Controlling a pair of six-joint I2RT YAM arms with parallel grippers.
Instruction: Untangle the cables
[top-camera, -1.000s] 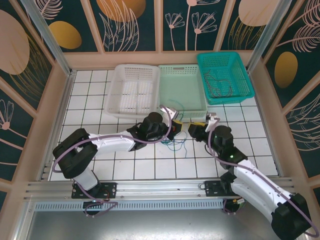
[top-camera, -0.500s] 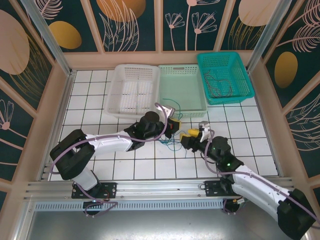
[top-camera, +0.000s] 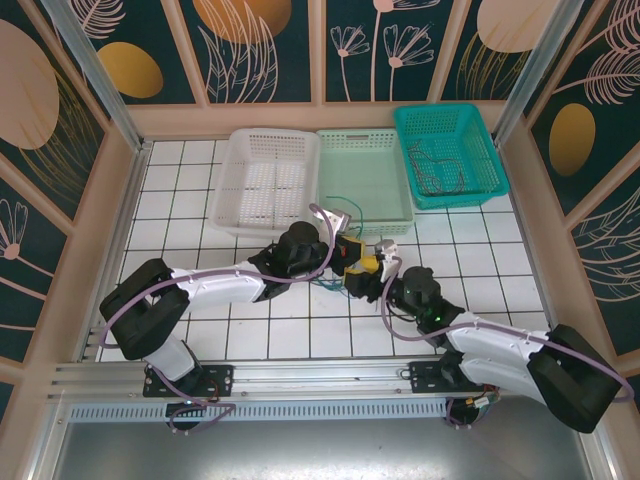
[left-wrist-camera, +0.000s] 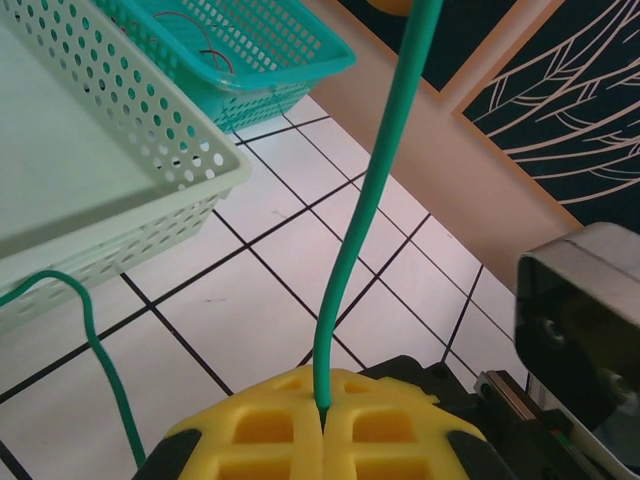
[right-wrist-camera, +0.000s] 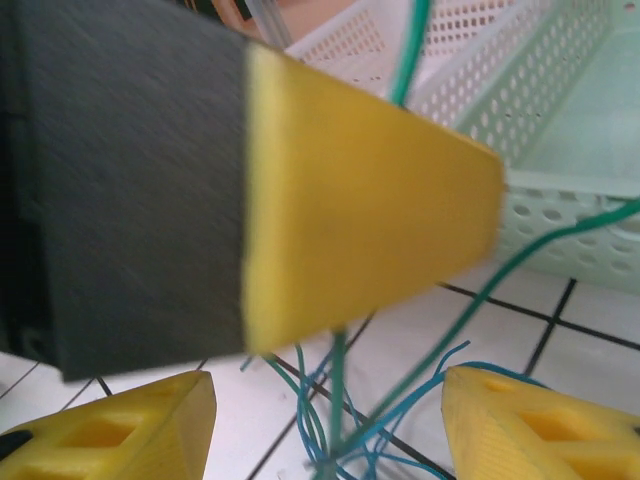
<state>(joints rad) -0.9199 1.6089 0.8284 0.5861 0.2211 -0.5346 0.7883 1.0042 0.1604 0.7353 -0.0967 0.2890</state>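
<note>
Cables are lying in a loose knot on the white tiles, directly under your two pincers. Your left pincer is pinching one green cable with its jaws fully together, and the cable is rising out from between the yellow fingertips. Your right pincer is standing wide apart and gripping nothing. Blue and green strands are crossing in the gap between its tips, and a finger of the left pincer is sitting just above them. Moving outward, a green strand is curving past the wall of the pale green tray. A white basket is sitting to that tray's left. A teal basket to its right is holding more thin wires.
</note>
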